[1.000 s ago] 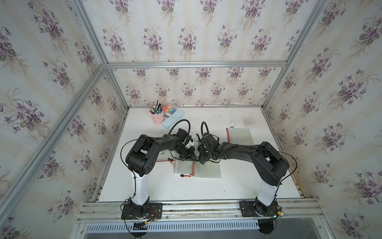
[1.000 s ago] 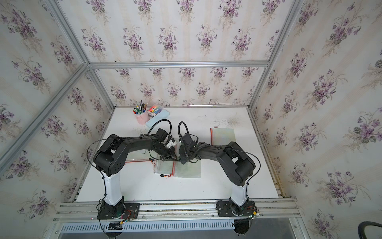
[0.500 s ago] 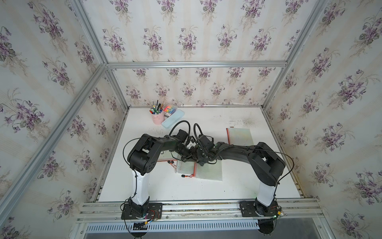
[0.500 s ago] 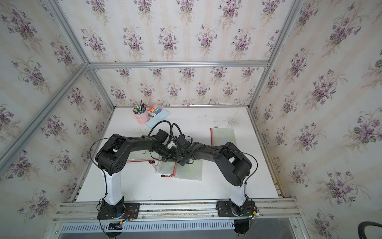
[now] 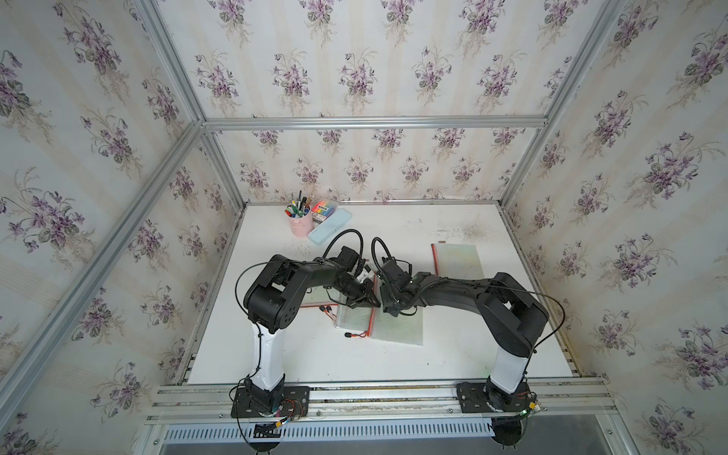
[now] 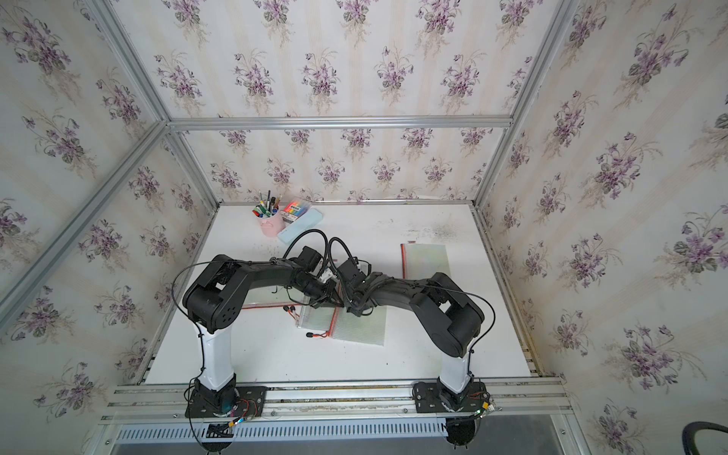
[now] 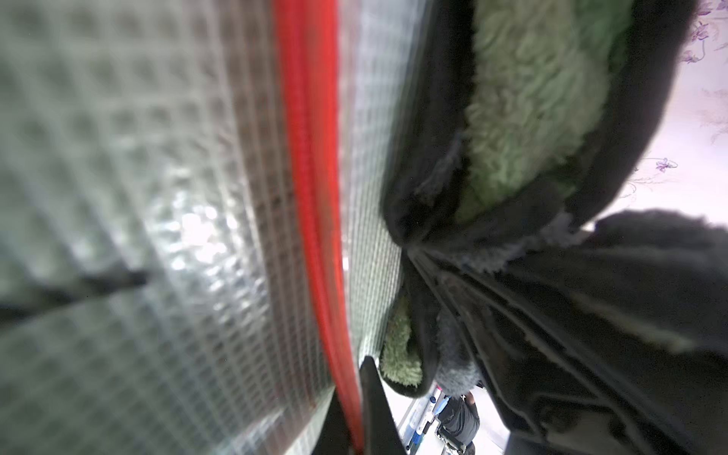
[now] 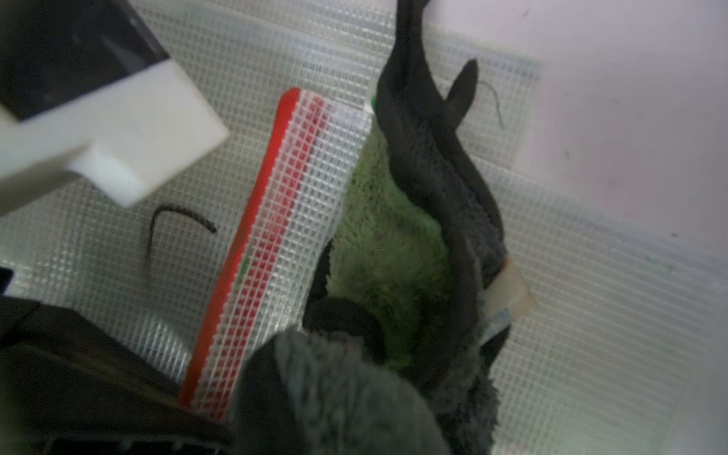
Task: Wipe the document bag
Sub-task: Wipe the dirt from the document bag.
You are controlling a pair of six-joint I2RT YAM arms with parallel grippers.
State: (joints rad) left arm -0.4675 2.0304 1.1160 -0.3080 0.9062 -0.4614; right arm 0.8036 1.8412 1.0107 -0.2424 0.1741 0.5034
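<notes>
Pinching the document bag (image 7: pixel 311 157), left gripper (image 7: pixel 354 421) is fully closed; right gripper (image 5: pixel 388 308) clamps the cloth (image 8: pixel 386 244)

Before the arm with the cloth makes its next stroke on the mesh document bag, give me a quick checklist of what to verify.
1. Hold on the bag: ok, the left gripper is shut on the red zip edge of the document bag, lifting it.
2. Wiper in hand: ok, the cloth is bunched around the right gripper.
3. Cloth contact: ok, it lies on the mesh beside the lifted edge.
4. Gap between the two grippers: cannot tell, they look very close in both top views.
5. Bag clean: not ok, a dark curved strand shows on the mesh beside the zip.
</notes>
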